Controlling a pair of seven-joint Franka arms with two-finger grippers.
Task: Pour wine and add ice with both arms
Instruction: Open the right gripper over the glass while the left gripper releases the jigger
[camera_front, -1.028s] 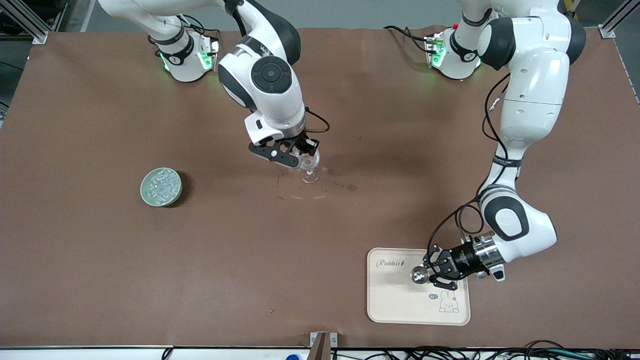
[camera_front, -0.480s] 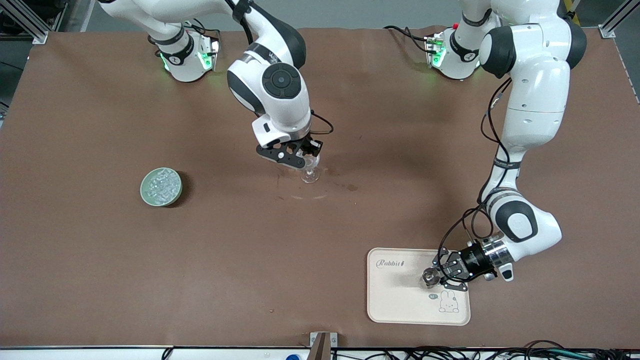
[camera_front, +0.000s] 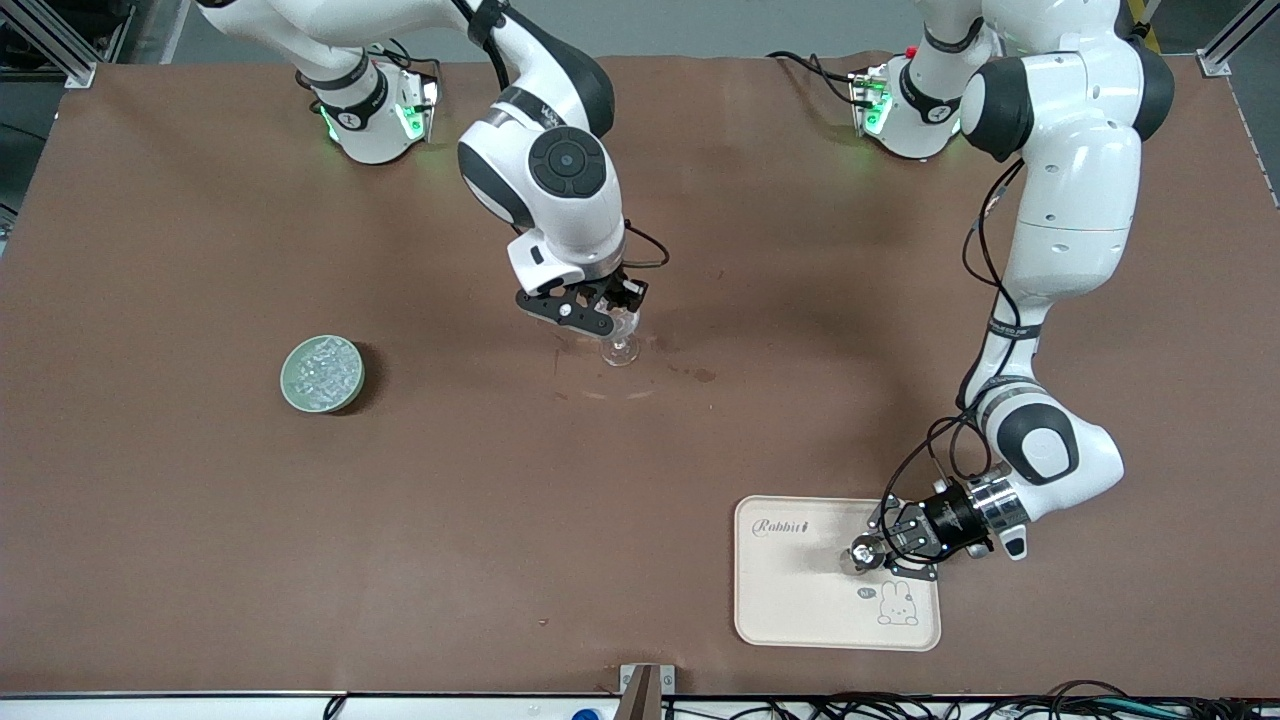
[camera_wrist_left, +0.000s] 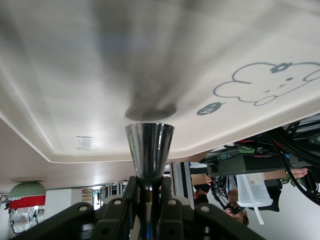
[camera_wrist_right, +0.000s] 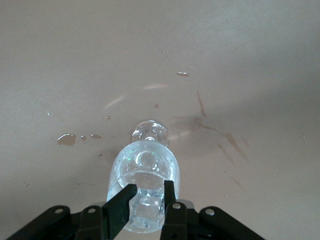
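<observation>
Two grippers are occupied: the right gripper (camera_wrist_right: 147, 192) pinches the fragile, slippery wine glass (camera_front: 621, 340) at its bowl, while the left gripper (camera_front: 880, 545) clamps a rigid metal cup (camera_wrist_left: 149, 150) over the tray (camera_front: 790, 600).

arms: two big white robot arms, the right arm (camera_front: 540, 170) and the left arm (camera_front: 1065, 200), made of fat round parts
joints: black round caps, one with a ring of small dots
cables: thin black wires looping along the arms
bases: white, with green lights
wrist: a shiny silver ring on the left arm
grippers: right gripper (camera_front: 600, 312) and left gripper (camera_front: 882, 548), both black, with small silver screws
</observation>
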